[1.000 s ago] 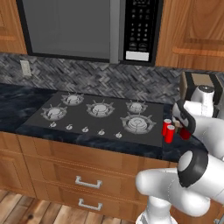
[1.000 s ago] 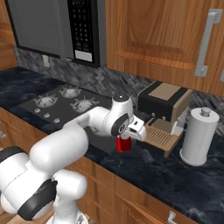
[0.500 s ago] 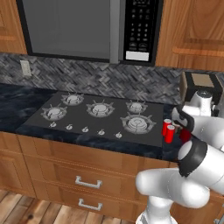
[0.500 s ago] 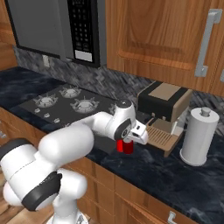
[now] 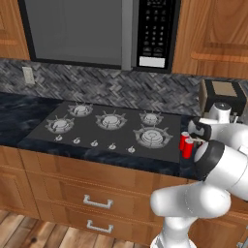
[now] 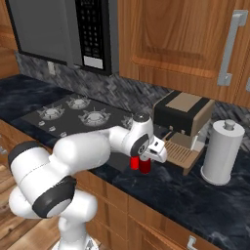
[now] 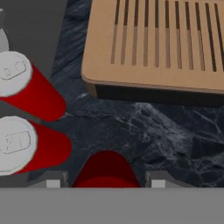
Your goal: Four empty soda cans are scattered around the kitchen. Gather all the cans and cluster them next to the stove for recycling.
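The end effector (image 7: 105,183) is closed on a third soda can (image 7: 105,170), held low over the tabletop (image 7: 144,131) beside two standing cans (image 7: 26,113) — clustered at the stove (image 5: 106,128) edge, presumably for recycling.

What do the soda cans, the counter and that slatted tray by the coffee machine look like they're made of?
Soda cans: probably painted metal, with glossy red sides and dull silvery tops.
Counter: looks like polished dark stone, black with pale veining.
Slatted tray: seems wood or bamboo, matte tan with parallel slots, on a dark base.
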